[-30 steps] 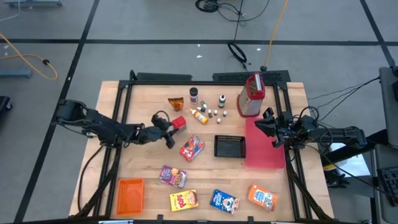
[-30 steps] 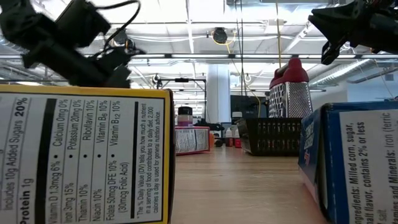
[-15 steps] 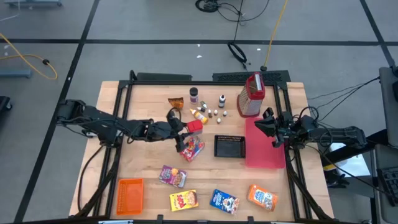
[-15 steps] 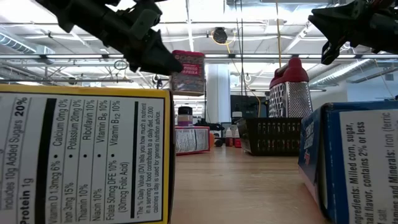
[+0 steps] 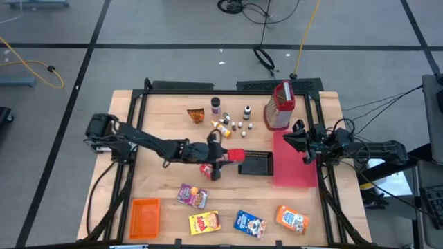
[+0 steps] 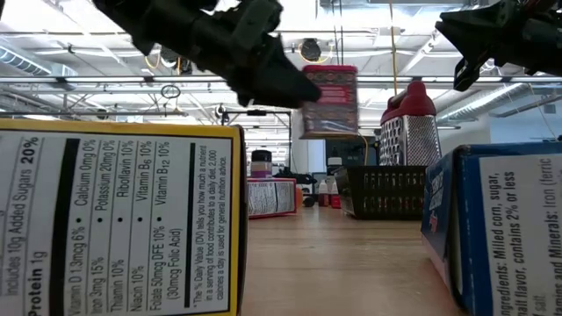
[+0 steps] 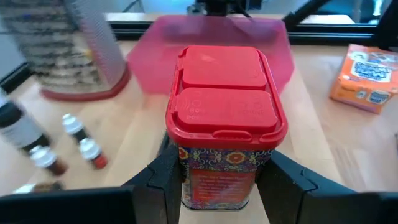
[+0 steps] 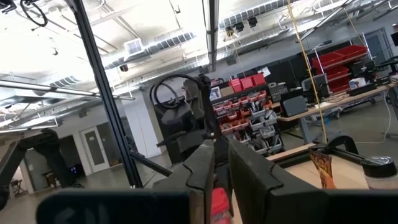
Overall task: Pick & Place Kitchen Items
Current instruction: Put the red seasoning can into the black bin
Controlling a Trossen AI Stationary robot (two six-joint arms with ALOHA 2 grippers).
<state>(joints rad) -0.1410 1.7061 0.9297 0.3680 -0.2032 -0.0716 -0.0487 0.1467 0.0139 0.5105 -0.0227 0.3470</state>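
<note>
My left gripper (image 5: 225, 154) hangs over the table's middle, just left of the black mesh basket (image 5: 255, 162), shut on a small patterned container with a red lid (image 7: 225, 106). The low view shows that container (image 6: 329, 101) well above the table. Other kitchen items lie about: a red packet (image 5: 210, 171) below my left arm, small bottles (image 5: 232, 123) farther back, and purple (image 5: 192, 196), yellow (image 5: 204, 223), blue (image 5: 250, 223) and orange (image 5: 291, 219) boxes along the near edge. My right gripper (image 5: 299, 142) waits shut above the red tray's far edge (image 5: 285, 138). My left gripper pinches the container's two opposite side walls (image 7: 186, 177), below the red lid, between its two fingers (image 7: 163, 183). The fingers come from the table's left, slanting a little downward. The container stands nearly upright, lid up, lifted clear of the table.
A metal grater with a red handle (image 5: 279, 105) stands at the far right, behind the red tray. An orange crate (image 5: 145, 218) sits at the near left corner. An orange snack packet (image 5: 196, 114) lies at the back. Bare wood shows between the basket and the near boxes.
My left gripper has carried the red-lidded container toward the table's right and somewhat toward the near edge, rising and rolling its wrist as it went. The container has stayed in the hold, clear of the table, and now hangs beside the basket.
</note>
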